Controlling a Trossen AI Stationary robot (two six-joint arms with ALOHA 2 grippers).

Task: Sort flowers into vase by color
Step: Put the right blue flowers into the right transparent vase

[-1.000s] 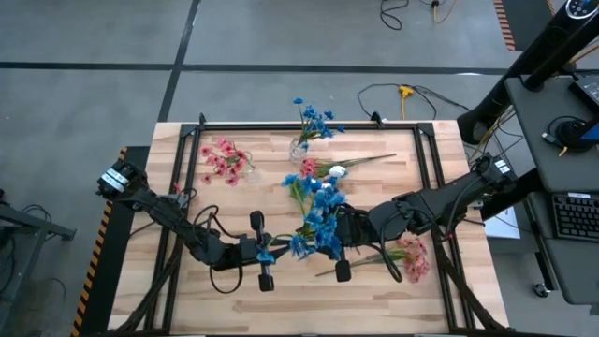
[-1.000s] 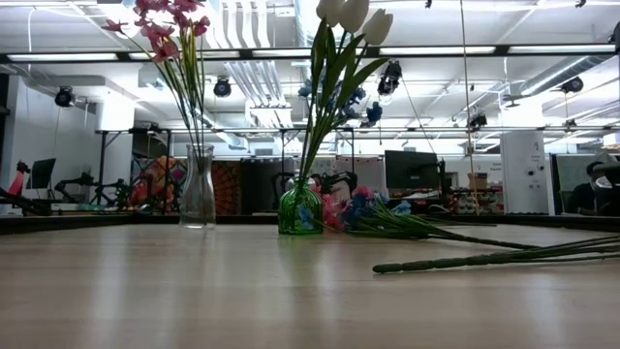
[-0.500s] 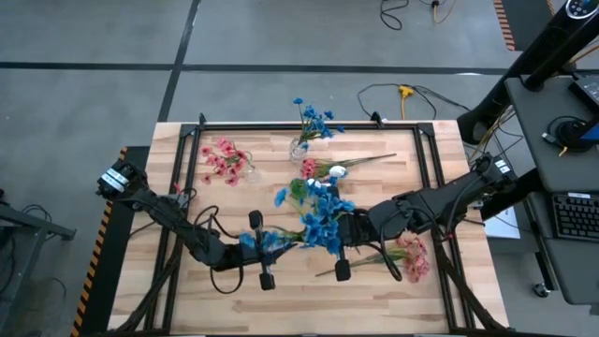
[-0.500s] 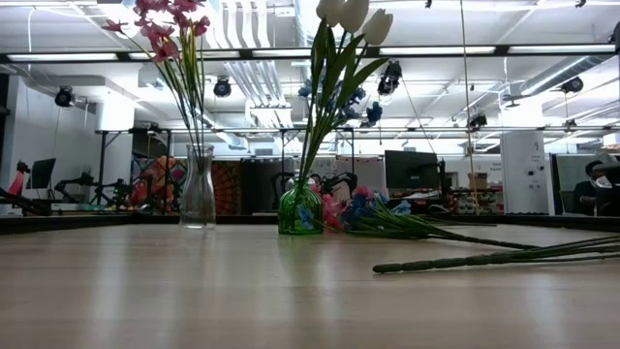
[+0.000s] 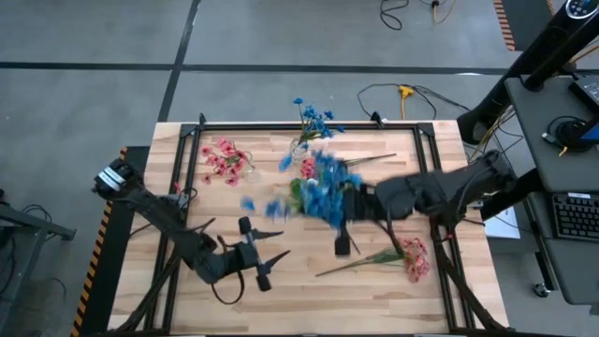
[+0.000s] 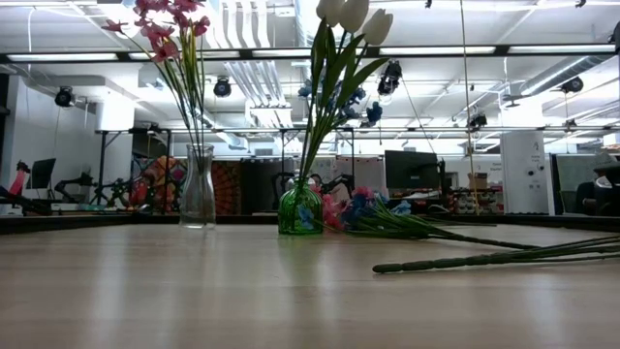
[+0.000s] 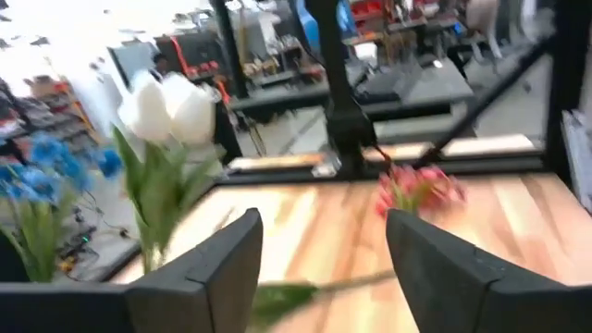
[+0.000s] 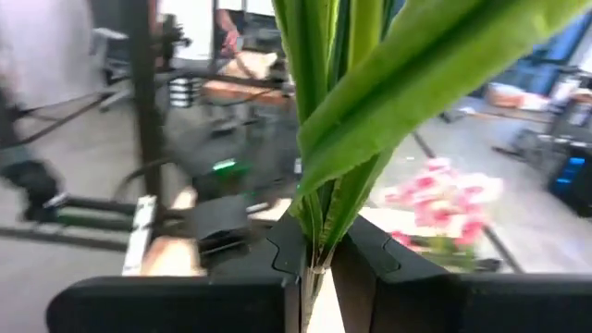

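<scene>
High view: mounted overhead, facing straight down, far enough to take in the whole table (image 5: 187, 187), both arms and the surrounding floor.

Low view: set at table-top height, looking level across the table (image 6: 194, 291) into the room behind. It shares with the high view the pink flowers in the clear vase (image 6: 198, 189) and the green vase (image 6: 300, 208).

Left wrist view: close behind the left pincer (image 7: 324, 254), facing along the table toward its far frame.

Right wrist view: close behind the right pincer (image 8: 316, 254), green stems (image 8: 324, 120) filling the near field, room beyond. Both wrist views catch pink blossoms (image 7: 421, 188).
</scene>
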